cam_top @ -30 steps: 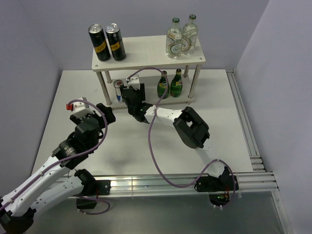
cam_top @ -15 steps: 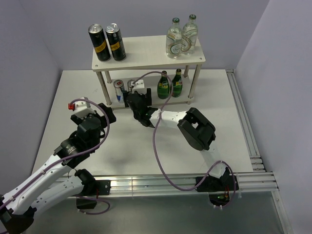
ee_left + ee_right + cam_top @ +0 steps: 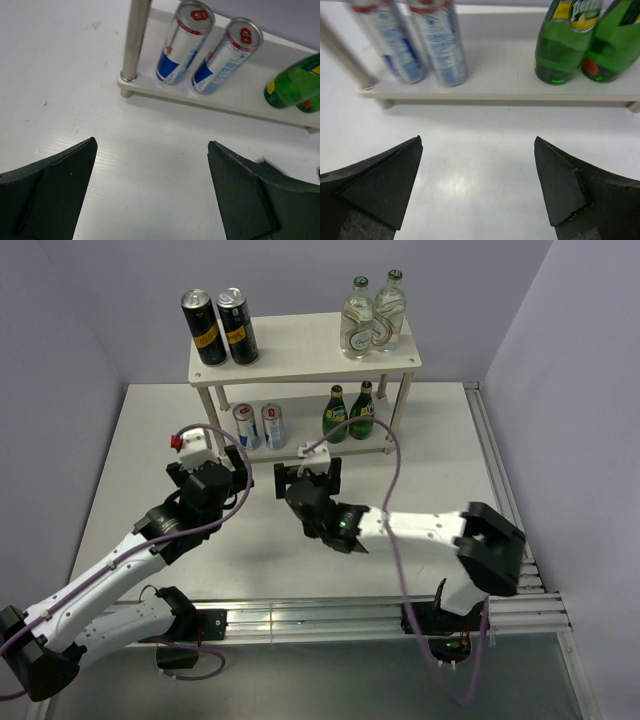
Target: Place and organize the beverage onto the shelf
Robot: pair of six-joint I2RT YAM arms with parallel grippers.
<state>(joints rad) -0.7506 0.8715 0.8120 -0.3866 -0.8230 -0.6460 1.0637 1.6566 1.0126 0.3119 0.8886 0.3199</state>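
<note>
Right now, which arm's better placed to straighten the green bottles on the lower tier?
Right. The right gripper, open, has both green bottles close ahead; the left gripper, also open, points at the silver cans.

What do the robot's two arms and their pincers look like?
Both arms, the left arm and the right arm, are white links joined by bulky black joints, each with a loose purple cable. The left pincer and right pincer have matte black wedge-shaped fingers. The left wrist's white block carries a small red tab.
</note>
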